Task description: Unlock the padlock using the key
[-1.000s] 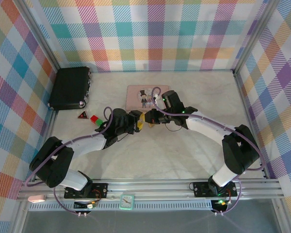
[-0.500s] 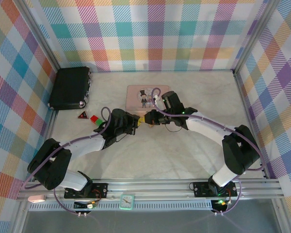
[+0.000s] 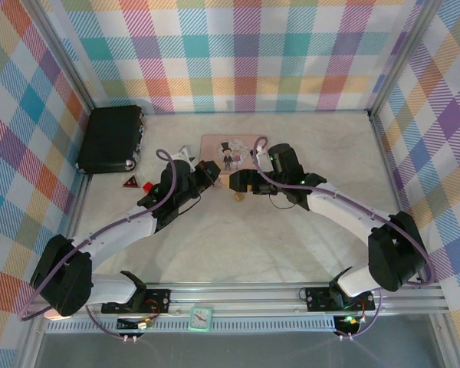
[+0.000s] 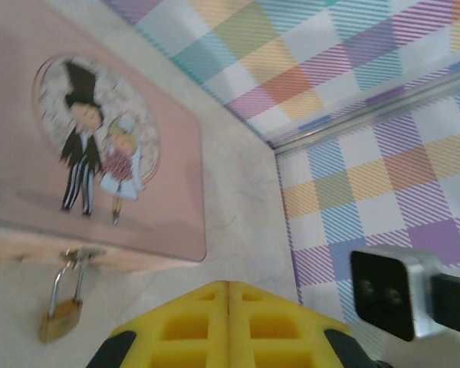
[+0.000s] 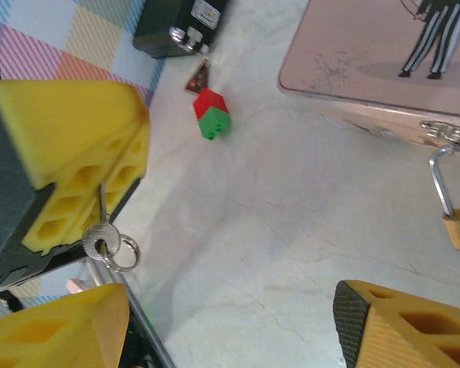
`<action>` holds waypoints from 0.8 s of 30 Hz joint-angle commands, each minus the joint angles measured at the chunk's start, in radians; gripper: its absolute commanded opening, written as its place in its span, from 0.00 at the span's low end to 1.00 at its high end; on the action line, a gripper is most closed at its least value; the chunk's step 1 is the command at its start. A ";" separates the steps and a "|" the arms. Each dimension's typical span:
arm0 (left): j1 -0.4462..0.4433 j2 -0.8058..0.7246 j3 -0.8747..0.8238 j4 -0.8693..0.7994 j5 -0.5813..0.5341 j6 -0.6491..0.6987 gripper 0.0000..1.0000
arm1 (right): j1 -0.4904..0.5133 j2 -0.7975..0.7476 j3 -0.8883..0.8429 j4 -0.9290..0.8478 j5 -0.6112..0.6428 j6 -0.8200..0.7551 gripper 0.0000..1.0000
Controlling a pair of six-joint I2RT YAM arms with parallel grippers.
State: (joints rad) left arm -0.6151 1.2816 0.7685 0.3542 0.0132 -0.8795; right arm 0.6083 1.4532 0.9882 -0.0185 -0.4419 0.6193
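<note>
Pale tabletop point(image 5: 291, 192): brass padlock point(image 4: 59, 318) hangs off pink tin point(image 4: 169, 184); left tool point(image 4: 228, 303) pinches key point(image 5: 100, 244), right tool point(image 5: 234, 299) spread.

The near half of the bench point(image 3: 238, 253) is bare and gives wide room for a pass. At the middle rear the pink tin point(image 3: 228, 153) blocks the way, and the padlock point(image 4: 60, 320) hangs from its front clasp, so a low pass along that edge meets it. Just in front of the tin the closed left tool point(image 4: 228, 307) and the wide-open right tool point(image 5: 230, 307) stand near each other, and the key point(image 5: 100, 239) sticks out from the left one into this narrow gap. On the left, a red and green block point(image 3: 147, 185) and a black case point(image 3: 111, 138) narrow the way to the left wall point(image 3: 31, 115) — the right rear corner is free.
</note>
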 commanded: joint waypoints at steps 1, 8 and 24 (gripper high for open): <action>-0.009 -0.012 -0.054 0.208 -0.018 0.181 0.00 | -0.005 -0.020 -0.040 0.201 -0.085 0.088 0.69; -0.011 0.020 -0.151 0.488 -0.033 0.134 0.00 | -0.002 0.000 -0.167 0.587 -0.119 0.275 0.61; -0.056 0.035 -0.161 0.545 -0.091 0.057 0.00 | 0.061 0.073 -0.208 0.845 -0.110 0.336 0.38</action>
State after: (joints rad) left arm -0.6575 1.3083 0.6174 0.8295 -0.0578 -0.8066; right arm 0.6689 1.5238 0.7780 0.7418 -0.5400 0.9493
